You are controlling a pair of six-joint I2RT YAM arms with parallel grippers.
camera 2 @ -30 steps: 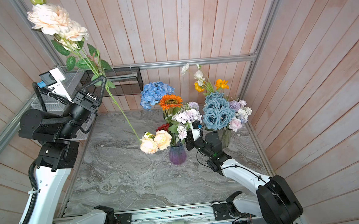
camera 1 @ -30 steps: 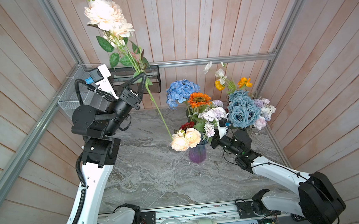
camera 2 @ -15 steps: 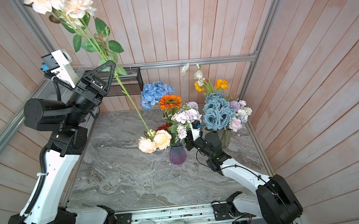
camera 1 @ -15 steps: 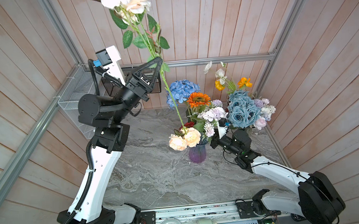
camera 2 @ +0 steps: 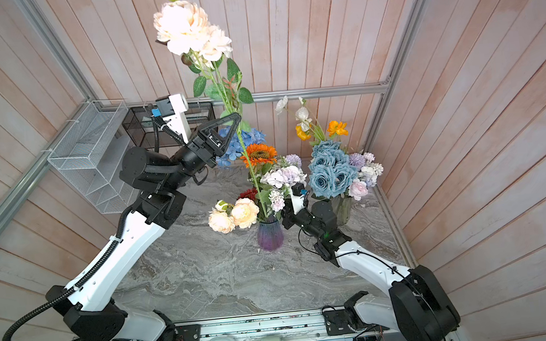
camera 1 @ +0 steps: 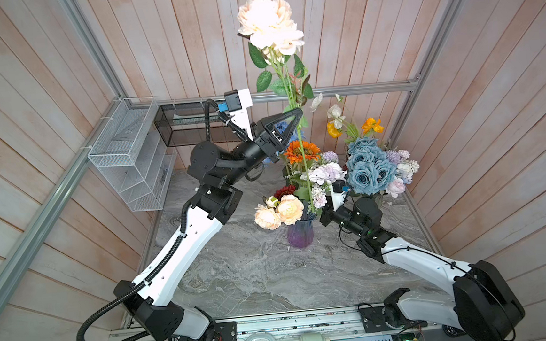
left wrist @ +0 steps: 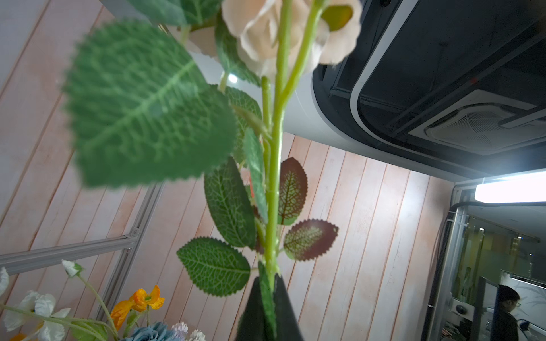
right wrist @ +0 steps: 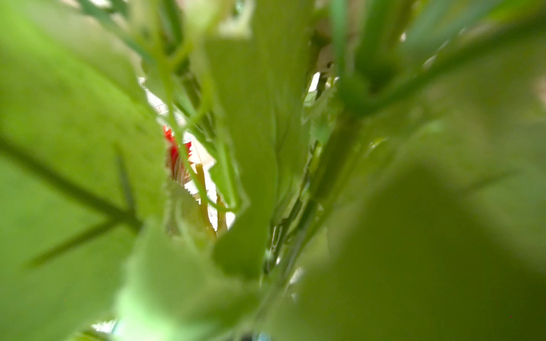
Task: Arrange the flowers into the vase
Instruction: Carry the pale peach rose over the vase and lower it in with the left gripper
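My left gripper [camera 1: 297,112] [camera 2: 236,117] [left wrist: 267,298] is shut on the green stem of a tall peach rose [camera 1: 266,22] [camera 2: 187,28]. The stem stands nearly upright and runs down among the flowers [camera 1: 325,174] in the purple vase [camera 1: 300,234] [camera 2: 270,236]; its lower end is hidden. That vase holds peach roses [camera 1: 280,210], an orange sunflower [camera 1: 301,150] and lilac-white clusters. My right gripper [camera 1: 322,214] [camera 2: 285,215] reaches into the stems just above the vase mouth. Its fingers are hidden by leaves, and blurred green leaves [right wrist: 266,177] fill the right wrist view.
A glass vase [camera 2: 341,207] with dusty-blue roses [camera 1: 368,167] and orange and white poppies [camera 1: 337,119] stands right behind my right wrist. A blue hydrangea [camera 2: 252,139] is behind the left gripper. A white wire basket [camera 1: 130,156] and a black mesh tray [camera 1: 188,124] hang at the back left.
My left arm has swung the peach rose from the left wall to the right, and its stem now stands upright over the purple vase. The right arm has not moved.
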